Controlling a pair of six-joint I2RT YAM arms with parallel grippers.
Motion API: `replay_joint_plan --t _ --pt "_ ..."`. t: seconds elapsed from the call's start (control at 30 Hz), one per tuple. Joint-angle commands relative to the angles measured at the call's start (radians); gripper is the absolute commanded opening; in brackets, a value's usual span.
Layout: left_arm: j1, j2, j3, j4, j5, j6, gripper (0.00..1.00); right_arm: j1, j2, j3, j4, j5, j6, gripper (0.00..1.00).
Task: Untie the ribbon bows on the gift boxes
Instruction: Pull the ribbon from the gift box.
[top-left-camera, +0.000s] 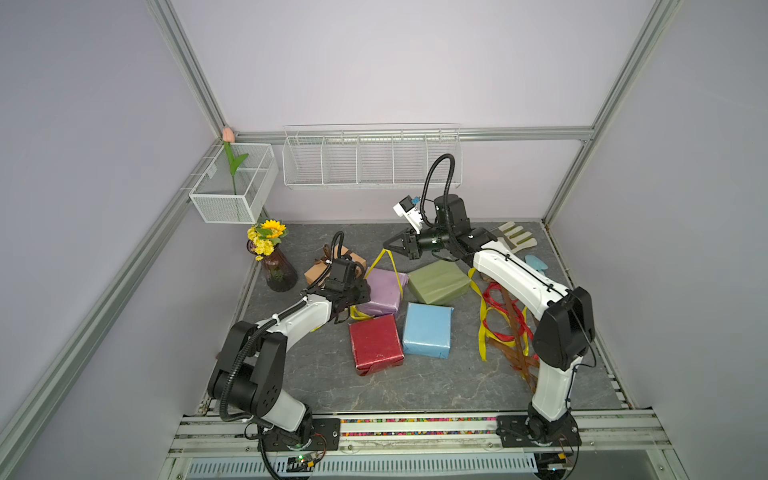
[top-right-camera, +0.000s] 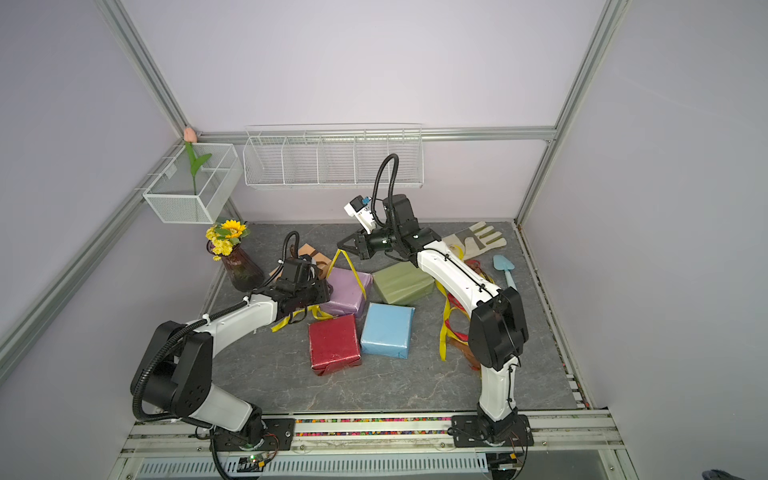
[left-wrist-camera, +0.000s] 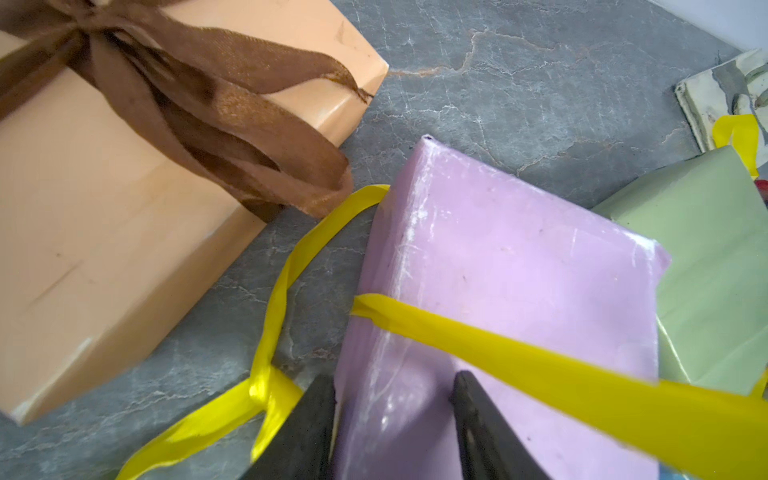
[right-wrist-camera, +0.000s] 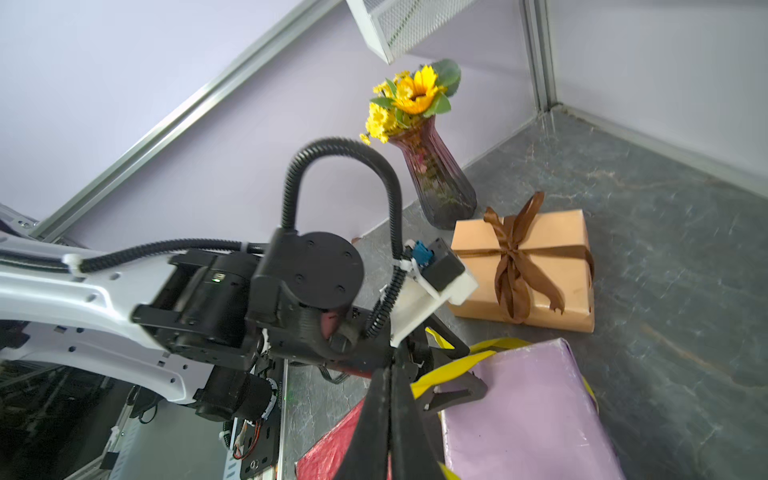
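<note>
Left gripper (left-wrist-camera: 395, 376), half-spread, is clamping the purple box (left-wrist-camera: 519, 270) near the surface's (top-left-camera: 415, 386) middle; right gripper (top-left-camera: 387, 248), pressed together, is pinching its yellow ribbon (left-wrist-camera: 540, 365), holding it taut above the box.

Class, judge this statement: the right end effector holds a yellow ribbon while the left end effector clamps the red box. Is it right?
Wrong box: the left end effector clamps the lilac box, as the left wrist view shows. The right end effector does hold the yellow ribbon.
</note>
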Motion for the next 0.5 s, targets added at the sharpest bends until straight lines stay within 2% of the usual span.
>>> replay_joint_plan --t 0.0,0.47 --pt "-0.001 0.038 -0.014 -0.056 -0.029 0.008 0.48 -0.013 -0.115 0.098 -0.021 -0.008 -0.043 0.07" --pt "0.000 0.068 -0.031 -0.031 -0.026 0.011 0.48 -0.100 -0.365 0.238 -0.038 0.105 -0.093 0.07"
